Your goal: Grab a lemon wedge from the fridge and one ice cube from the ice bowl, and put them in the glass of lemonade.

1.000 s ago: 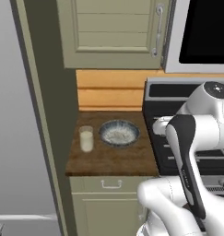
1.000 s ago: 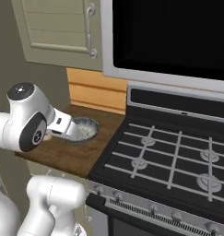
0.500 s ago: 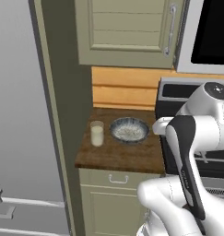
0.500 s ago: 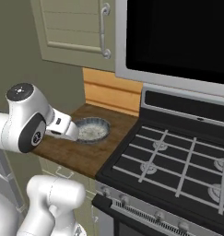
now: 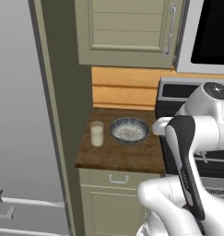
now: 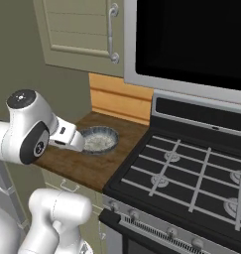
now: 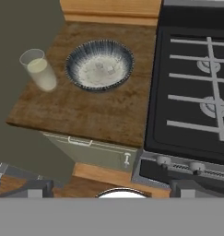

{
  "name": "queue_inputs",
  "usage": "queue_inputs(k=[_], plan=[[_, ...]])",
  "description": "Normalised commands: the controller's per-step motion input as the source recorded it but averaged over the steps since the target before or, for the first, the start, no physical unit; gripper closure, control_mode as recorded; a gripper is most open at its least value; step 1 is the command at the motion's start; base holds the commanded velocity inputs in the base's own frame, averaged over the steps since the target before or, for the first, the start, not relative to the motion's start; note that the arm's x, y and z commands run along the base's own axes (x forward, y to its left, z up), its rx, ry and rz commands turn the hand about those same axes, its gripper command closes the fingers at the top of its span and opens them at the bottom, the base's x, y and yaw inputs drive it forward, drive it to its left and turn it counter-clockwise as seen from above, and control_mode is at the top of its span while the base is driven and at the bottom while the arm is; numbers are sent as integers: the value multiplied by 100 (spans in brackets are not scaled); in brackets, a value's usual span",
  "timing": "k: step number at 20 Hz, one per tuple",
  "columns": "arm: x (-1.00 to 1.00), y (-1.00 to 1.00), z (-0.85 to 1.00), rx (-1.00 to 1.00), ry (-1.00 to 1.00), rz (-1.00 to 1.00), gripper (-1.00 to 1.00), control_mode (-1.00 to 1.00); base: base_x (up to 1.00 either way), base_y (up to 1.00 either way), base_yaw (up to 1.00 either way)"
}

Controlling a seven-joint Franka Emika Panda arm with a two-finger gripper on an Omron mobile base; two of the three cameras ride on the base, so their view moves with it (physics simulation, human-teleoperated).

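The glass of lemonade (image 5: 97, 133) stands at the left centre of the left base view, on the left part of the small wooden table (image 5: 118, 154), close beside the tall grey-green side panel. Just to its right, apart from it, sits the ice bowl (image 5: 129, 130), wide and shallow with whitish contents. In the hand view the glass of lemonade (image 7: 38, 69) is at the upper left and the ice bowl (image 7: 100, 64) at the upper centre, both on the brown table (image 7: 85, 110), with the black stove (image 7: 196, 92) filling the right side. In the right base view the ice bowl (image 6: 98, 139) lies at the left centre, partly behind the white arm, and the stove (image 6: 191, 173) spreads across the lower right.

The fridge (image 5: 19, 115) shows as a plain grey surface along the left edge of the left base view, its doors shut. A beige cabinet (image 5: 129, 32) hangs above the table in the upper centre of that view.

The jaws stand fully spread and hold nothing; their dark tips rise at the bottom of the hand view (image 7: 111, 189), high over the floor in front of the table, well apart from glass and bowl.
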Motion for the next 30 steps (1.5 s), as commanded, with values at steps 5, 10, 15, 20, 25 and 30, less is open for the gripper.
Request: queue_inputs(k=[5, 10, 15, 20, 25, 30], plan=[[24, 14, -17, 5, 14, -11, -100, -100, 0, 0, 0], [100, 60, -12, 0, 6, -18, -100, -100, 0, 0, 0], [100, 14, -35, -5, 44, -7, -100, -100, 0, 0, 0], [100, -1, -38, 0, 49, -1, -100, -100, 0, 0, 0], [90, -4, -53, 0, 13, 0, -100, -100, 0, 0, 0], [39, 0, -62, 0, 0, 0, -100, -100, 0, 0, 0]])
